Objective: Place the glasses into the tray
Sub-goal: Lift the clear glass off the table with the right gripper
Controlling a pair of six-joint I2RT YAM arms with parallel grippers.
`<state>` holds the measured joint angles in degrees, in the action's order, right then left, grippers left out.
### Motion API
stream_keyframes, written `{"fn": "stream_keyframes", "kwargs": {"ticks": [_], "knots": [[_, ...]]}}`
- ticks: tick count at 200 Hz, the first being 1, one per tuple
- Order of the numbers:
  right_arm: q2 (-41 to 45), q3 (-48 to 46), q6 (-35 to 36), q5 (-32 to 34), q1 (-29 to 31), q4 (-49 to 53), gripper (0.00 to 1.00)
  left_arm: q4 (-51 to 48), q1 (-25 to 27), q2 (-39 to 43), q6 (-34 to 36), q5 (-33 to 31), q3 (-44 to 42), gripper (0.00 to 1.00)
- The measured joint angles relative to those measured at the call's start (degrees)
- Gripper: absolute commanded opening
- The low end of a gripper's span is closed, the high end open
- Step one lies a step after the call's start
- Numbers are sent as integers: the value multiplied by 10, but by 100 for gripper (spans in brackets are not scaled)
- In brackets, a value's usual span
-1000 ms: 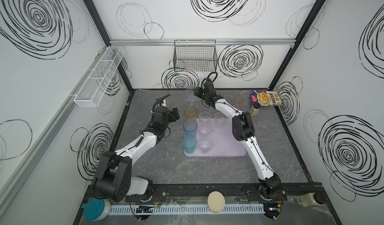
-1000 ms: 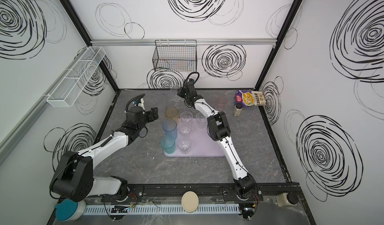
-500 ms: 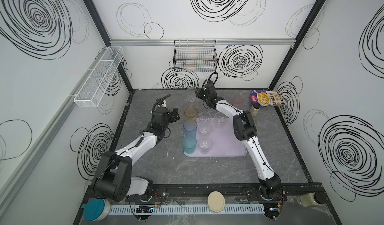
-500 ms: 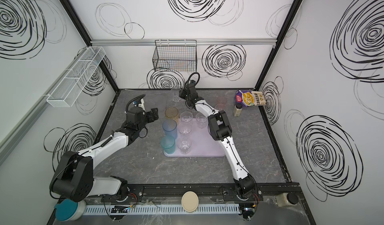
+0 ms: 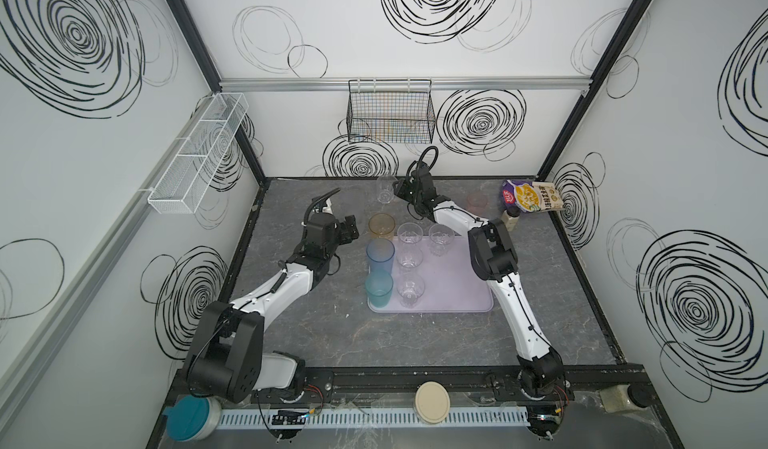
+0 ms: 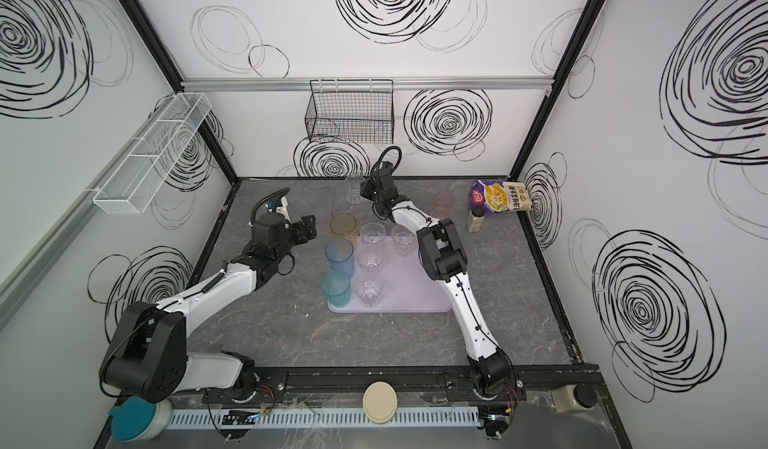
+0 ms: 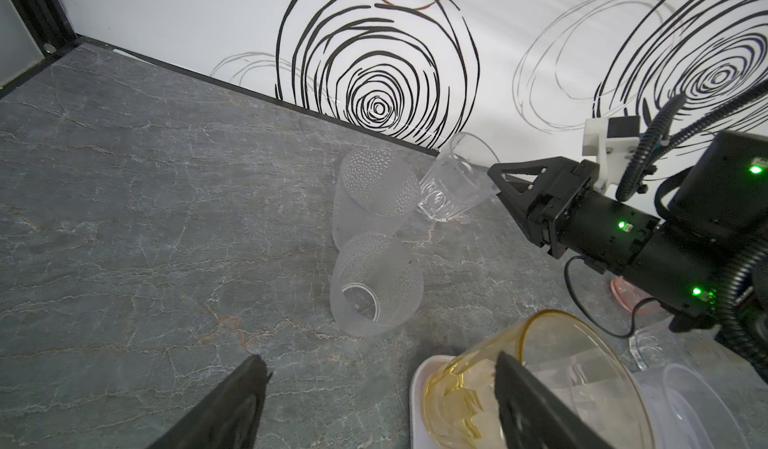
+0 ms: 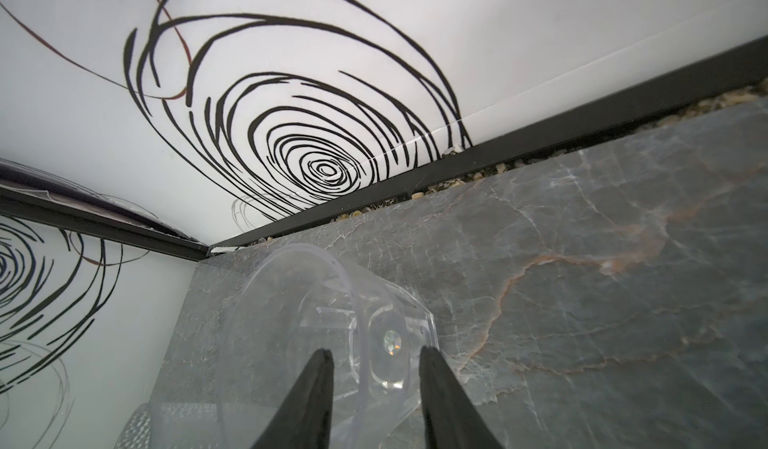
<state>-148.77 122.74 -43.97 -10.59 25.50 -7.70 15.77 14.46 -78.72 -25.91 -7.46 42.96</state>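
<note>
So seven glasses [image 5: 409, 256] stood in the tray [image 5: 457, 285], four outside — right jaws half shut round a clear glass [image 5: 384, 189], grip unclear; left jaws wide, empty.

My workplace: a robot test cell in a laboratory. Evidence: white panel walls [image 5: 357, 19] printed with black scribbled spirals stand just beyond my right claw [image 5: 396, 188] and out past my left claw [image 5: 352, 227]; black corner posts [image 5: 597, 73] and an aluminium rail [image 5: 291, 84] frame them. A grey marble-look bench top [image 5: 415, 343] lies beneath both claws. Well behind them runs the black mounting rail [image 5: 415, 380] that I am bolted to, then a slotted cable duct [image 5: 374, 420] and bare wiring [image 5: 291, 416].
</note>
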Motion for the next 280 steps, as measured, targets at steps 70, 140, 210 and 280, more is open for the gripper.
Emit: {"fn": "stream_keyframes", "kwargs": {"ticks": [70, 140, 210, 280], "knots": [[13, -19, -7, -6, -1, -4, 23, 8, -3, 0, 0, 1, -1, 89], [34, -57, -4, -11, -4, -3, 10, 8, -7, 0, 0, 3, -1, 89], [70, -115, -3, -27, -10, -9, 2, 9, -7, 0, 0, 4, -3, 89], [192, -258, -2, -43, -33, -38, 0, 7, -7, 8, 0, 4, -3, 89]]}}
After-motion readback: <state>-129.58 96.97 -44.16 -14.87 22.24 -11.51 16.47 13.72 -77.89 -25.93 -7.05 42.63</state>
